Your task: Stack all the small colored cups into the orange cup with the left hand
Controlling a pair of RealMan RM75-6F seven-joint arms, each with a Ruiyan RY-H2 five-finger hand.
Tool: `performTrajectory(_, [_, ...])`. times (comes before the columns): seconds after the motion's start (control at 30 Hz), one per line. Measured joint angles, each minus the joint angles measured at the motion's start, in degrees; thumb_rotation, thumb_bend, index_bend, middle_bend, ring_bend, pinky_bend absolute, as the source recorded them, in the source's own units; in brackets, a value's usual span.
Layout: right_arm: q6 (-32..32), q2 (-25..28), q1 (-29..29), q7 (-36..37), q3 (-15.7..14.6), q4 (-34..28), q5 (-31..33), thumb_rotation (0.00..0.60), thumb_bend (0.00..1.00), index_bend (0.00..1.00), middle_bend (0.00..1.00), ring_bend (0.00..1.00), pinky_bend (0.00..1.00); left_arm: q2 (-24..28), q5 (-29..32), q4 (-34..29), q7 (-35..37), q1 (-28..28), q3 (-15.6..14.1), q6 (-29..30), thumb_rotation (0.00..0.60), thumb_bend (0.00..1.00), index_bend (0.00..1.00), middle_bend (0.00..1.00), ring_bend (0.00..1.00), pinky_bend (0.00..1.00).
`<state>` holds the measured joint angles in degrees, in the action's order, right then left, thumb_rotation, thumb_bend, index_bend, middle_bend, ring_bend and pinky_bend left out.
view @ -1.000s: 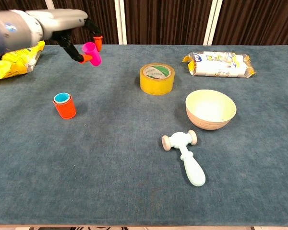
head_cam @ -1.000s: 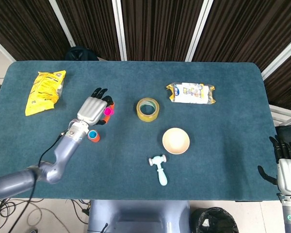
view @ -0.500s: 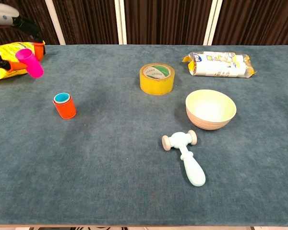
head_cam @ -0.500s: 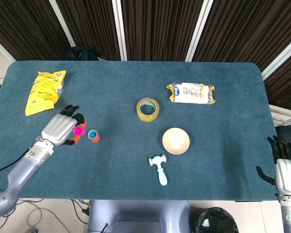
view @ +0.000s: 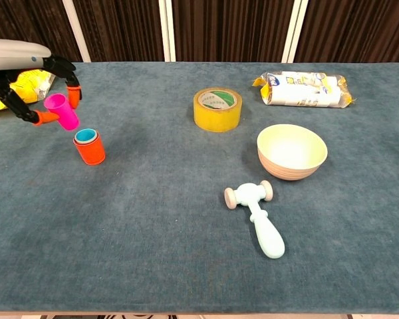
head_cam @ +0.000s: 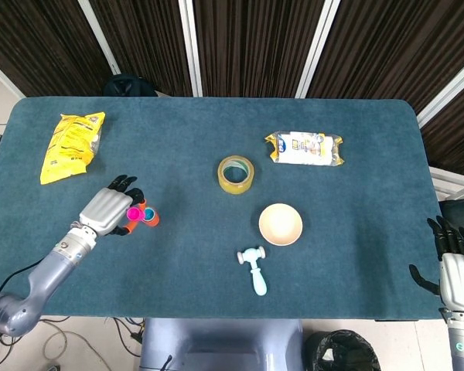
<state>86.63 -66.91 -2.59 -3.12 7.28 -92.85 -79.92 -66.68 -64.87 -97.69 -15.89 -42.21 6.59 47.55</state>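
Head view: left hand (head_cam: 108,211) pinches a smooth pink cup (head_cam: 133,213) just beside the orange cup (head_cam: 150,218), which holds a blue cup (head_cam: 148,215). Right hand (head_cam: 457,267), fingers spread, hangs off the table edge.

Chest view: pink cup (view: 62,111) tilts, mouth up-left, just above the upright orange cup (view: 90,147); bare felt table (view: 153,232) lies on the cups' near side.
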Motion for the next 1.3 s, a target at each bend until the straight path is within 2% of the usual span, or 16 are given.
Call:
performTrajectory(0.4, [0.3, 0.1, 0.1, 0.2, 0.1, 0.1, -0.1, 0.6, 0.32, 0.09, 0.08, 0.13, 0.08, -4.6, -1.6, 5.3, -0.3, -0.7, -0.4, 0.8, 0.6, 0.38, 0.44, 0.27, 0.0, 0.0])
performTrajectory(0.83, [0.3, 0.1, 0.1, 0.3, 0.2, 0.2, 0.1, 0.6, 0.32, 0.09, 0.08, 0.13, 0.08, -6.2, -0.5, 7.2, -0.6, -1.1, -1.1, -0.4, 0.6, 0.38, 0.42, 0.27, 0.0, 0.0])
performTrajectory(1.13, [0.1, 0.0, 0.0, 0.2, 0.1, 0.1, 0.0, 0.6, 0.32, 0.09, 0.08, 0.13, 0.08, -7.1, 0.2, 8.3, -1.6, -1.5, -1.6, -0.8, 0.6, 0.38, 0.38, 0.26, 0.0, 0.0])
performTrajectory(1.23, [0.2, 0.0, 0.1, 0.2, 0.2, 0.1, 0.1, 0.6, 0.32, 0.09, 0.08, 0.13, 0.08, -7.5, 0.4, 8.6, -1.8, -1.7, -1.7, -1.1, 0.6, 0.37, 0.34, 0.25, 0.0, 0.0])
performTrajectory(1.3, [0.1, 0.1, 0.1, 0.2, 0.1, 0.1, 0.1, 0.6, 0.32, 0.09, 0.08, 0.13, 0.08, -7.8, 0.6, 8.9, -1.9, -1.9, -1.7, -1.3, 0.6, 0.35, 0.27, 0.24, 0.0, 0.0])
